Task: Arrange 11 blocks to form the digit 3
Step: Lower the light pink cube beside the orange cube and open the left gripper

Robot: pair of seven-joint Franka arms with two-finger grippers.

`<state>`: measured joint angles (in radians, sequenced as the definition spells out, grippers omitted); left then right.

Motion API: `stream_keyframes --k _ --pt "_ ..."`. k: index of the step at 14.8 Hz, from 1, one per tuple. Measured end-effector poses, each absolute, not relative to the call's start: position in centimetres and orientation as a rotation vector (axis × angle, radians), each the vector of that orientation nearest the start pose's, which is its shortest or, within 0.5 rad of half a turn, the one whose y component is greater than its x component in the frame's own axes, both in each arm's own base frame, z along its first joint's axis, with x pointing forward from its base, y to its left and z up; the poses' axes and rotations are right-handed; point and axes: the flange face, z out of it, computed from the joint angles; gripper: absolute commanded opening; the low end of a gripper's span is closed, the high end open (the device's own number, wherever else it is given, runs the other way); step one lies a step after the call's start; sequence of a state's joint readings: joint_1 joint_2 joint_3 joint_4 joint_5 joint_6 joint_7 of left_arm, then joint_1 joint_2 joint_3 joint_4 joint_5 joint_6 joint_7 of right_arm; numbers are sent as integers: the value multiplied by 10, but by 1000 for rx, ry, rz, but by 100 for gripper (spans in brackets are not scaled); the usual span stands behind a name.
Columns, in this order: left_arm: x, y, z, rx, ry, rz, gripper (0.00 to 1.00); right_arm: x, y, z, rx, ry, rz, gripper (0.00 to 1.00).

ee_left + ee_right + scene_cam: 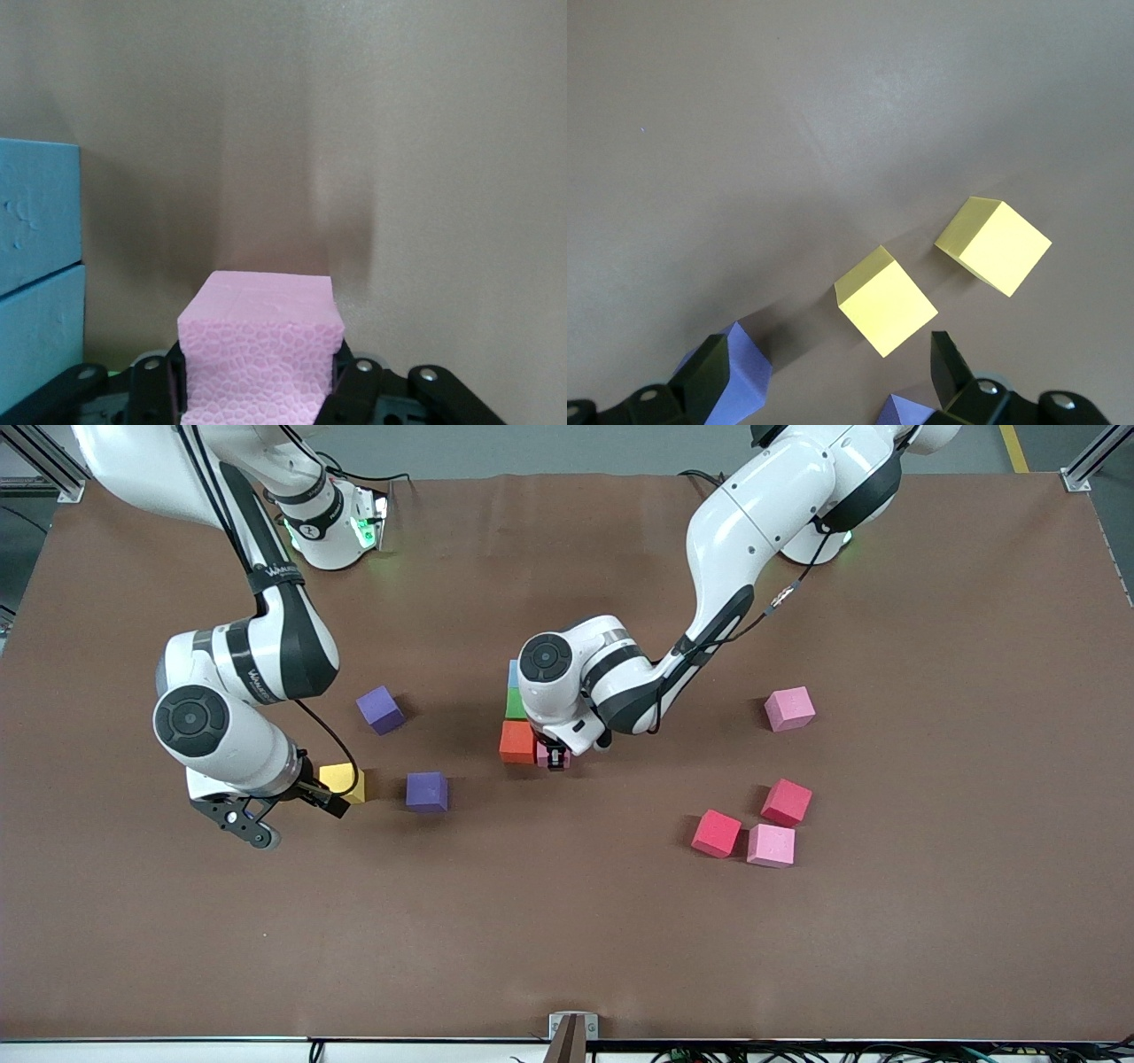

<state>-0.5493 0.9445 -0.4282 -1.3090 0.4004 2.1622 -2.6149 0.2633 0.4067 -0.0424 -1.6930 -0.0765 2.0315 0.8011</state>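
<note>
Left claw [556, 761]: I see it pinching a pink block [261, 345], low beside the orange block [517, 742]
Right claw [824, 376]: spread, waiting over two yellow cubes [886, 301]
Relation: orange column block touches the held pink block

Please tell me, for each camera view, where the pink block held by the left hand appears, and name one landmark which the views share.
Front view: the held pink block peeks out under the left hand, beside the orange block.
Left wrist view: it fills the lower middle, clamped between the fingers.
Right wrist view: not in it.
Shared landmark: the light blue blocks, in the front and left wrist views.
</note>
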Motion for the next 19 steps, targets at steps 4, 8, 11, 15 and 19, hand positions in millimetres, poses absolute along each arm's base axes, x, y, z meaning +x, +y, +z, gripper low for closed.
stream_keyframes --k 4,8,11,15,19 --pt "486 -559 197 -2198 -2216 35 42 639 141 356 -3136 865 25 100" --pt "486 -560 197 -2178 -2234 37 43 639 140 356 -3137 866 24 100" --pt "486 -559 197 -2177 -2236 38 44 640 140 353 -3136 864 19 100" --pt "484 -561 197 -2180 -2235 23 74 642 141 345 -3137 862 19 100" --pt "479 -560 183 -2176 -2218 18 100 643 141 343 -3135 861 13 100"
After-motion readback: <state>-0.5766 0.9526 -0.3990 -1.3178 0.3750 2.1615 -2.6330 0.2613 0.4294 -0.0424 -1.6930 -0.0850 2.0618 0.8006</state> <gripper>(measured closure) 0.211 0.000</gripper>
